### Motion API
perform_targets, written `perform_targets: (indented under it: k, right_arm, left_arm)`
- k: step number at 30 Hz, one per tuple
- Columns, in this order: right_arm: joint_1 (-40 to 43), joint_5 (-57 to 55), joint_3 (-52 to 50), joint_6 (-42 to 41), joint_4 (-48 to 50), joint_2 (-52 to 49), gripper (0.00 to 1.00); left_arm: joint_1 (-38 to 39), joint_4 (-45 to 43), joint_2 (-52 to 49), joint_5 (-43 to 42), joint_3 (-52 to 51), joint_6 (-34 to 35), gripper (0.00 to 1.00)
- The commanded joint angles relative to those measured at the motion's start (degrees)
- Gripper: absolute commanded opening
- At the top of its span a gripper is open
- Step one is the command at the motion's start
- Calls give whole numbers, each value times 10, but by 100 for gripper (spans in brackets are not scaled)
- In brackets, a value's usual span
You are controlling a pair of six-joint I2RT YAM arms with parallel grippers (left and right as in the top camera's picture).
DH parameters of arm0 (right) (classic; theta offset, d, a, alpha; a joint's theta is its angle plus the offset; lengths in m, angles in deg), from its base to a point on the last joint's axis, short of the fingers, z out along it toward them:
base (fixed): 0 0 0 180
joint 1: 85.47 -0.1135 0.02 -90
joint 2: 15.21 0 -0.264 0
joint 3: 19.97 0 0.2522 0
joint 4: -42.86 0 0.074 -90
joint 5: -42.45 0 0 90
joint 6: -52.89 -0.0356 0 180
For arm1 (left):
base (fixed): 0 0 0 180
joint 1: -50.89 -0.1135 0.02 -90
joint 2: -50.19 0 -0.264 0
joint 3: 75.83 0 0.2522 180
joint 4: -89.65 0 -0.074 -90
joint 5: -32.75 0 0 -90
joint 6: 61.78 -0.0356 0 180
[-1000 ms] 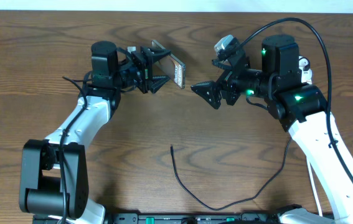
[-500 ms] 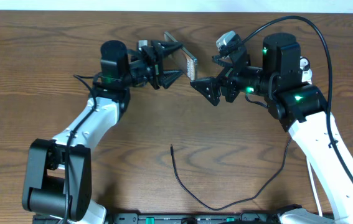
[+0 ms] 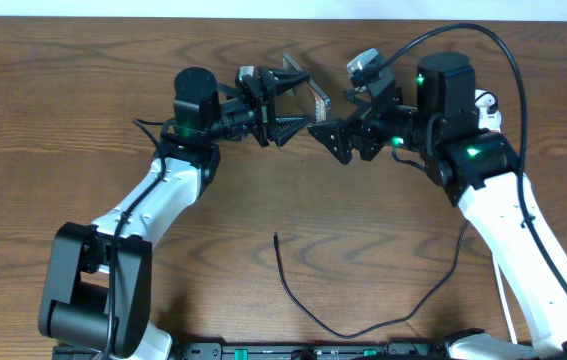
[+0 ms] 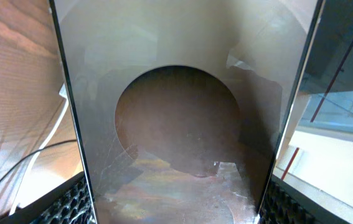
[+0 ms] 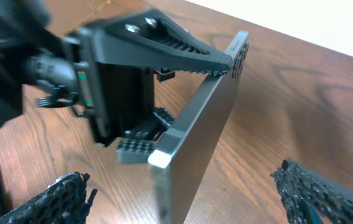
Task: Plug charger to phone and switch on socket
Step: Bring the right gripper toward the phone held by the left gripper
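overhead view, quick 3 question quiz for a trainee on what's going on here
1. True or false: the right gripper is open.
2. What holds the phone? A left gripper B right gripper C nothing, it lies flat
3. Fill in: the charger lies on the table, ___ by either gripper.
Key: 1 true; 2 A; 3 untouched

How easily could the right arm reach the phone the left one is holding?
Probably easily. The left gripper holds the phone up, its free end toward the open right gripper, with nothing between them.
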Motion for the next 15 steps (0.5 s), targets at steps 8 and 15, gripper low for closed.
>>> perform_targets:
  k: [8,15]
  right_arm:
    - [-21,-47,5,-14,2,-24,89]
    - [-47,-127,5,-78,6,-24,84]
  left_arm:
    - [15,-9,17,1,16,2,7]
    - [30,-9,17,26,16,2,7]
